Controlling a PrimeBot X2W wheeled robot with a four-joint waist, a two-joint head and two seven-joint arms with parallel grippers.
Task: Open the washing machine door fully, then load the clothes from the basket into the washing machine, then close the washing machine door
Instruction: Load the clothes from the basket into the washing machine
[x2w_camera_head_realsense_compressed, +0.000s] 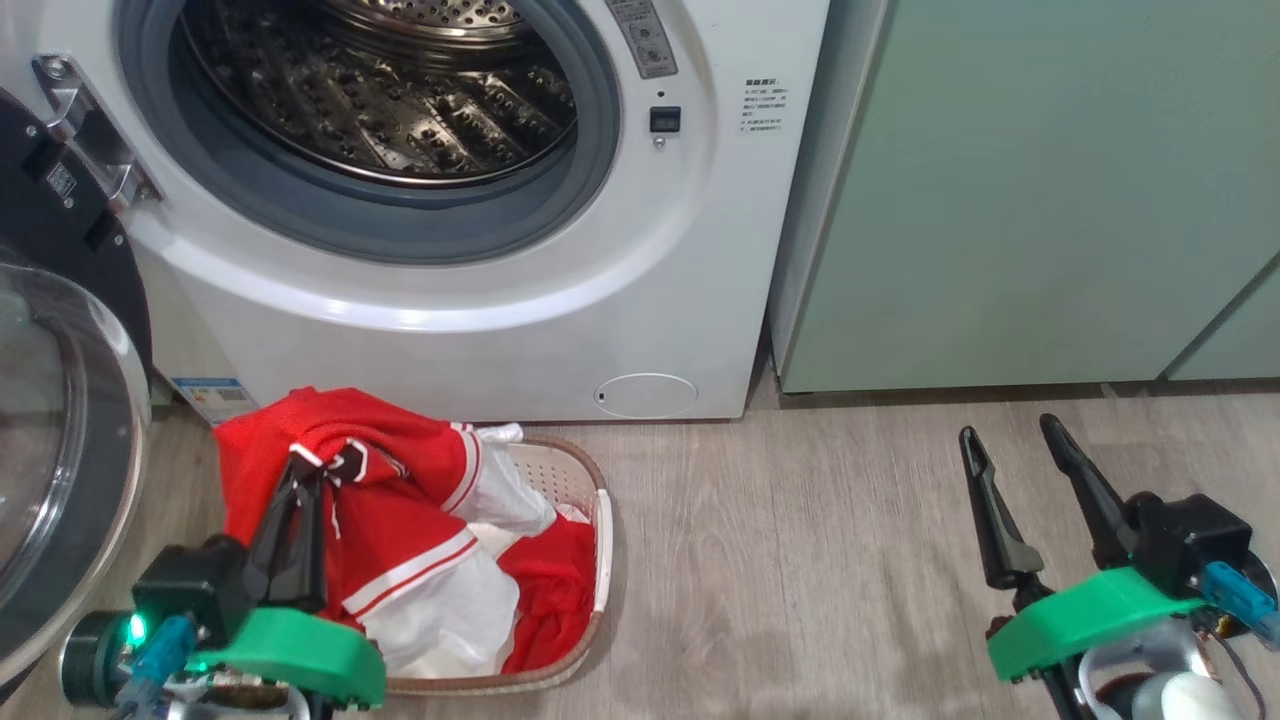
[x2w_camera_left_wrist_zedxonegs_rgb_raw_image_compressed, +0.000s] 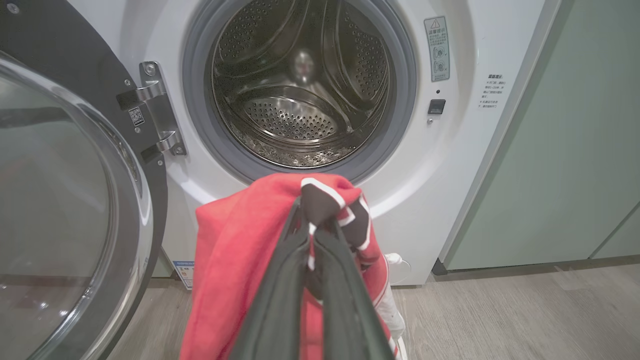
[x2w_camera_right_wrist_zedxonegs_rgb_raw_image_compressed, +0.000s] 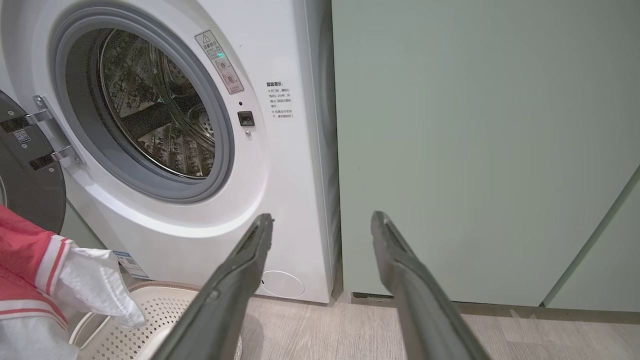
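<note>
The washing machine (x2w_camera_head_realsense_compressed: 480, 330) stands ahead with its steel drum (x2w_camera_head_realsense_compressed: 390, 90) exposed. Its door (x2w_camera_head_realsense_compressed: 60, 440) is swung wide open at the left, glass bowl toward me. Below it, the cream basket (x2w_camera_head_realsense_compressed: 585, 500) sits on the floor holding red and white clothes (x2w_camera_head_realsense_compressed: 400, 530). My left gripper (x2w_camera_head_realsense_compressed: 300, 470) is shut on a fold of the red jersey (x2w_camera_left_wrist_zedxonegs_rgb_raw_image_compressed: 235, 250), lifted above the basket and in front of the drum opening (x2w_camera_left_wrist_zedxonegs_rgb_raw_image_compressed: 300, 90). My right gripper (x2w_camera_head_realsense_compressed: 1005, 440) hovers open over bare floor at the right, holding nothing; its fingers (x2w_camera_right_wrist_zedxonegs_rgb_raw_image_compressed: 240, 270) point at the machine's right edge.
Pale green cabinets (x2w_camera_head_realsense_compressed: 1030, 190) stand right of the washer. Grey wood-look floor (x2w_camera_head_realsense_compressed: 800, 560) stretches between the basket and my right gripper. The open door takes up the space at the far left.
</note>
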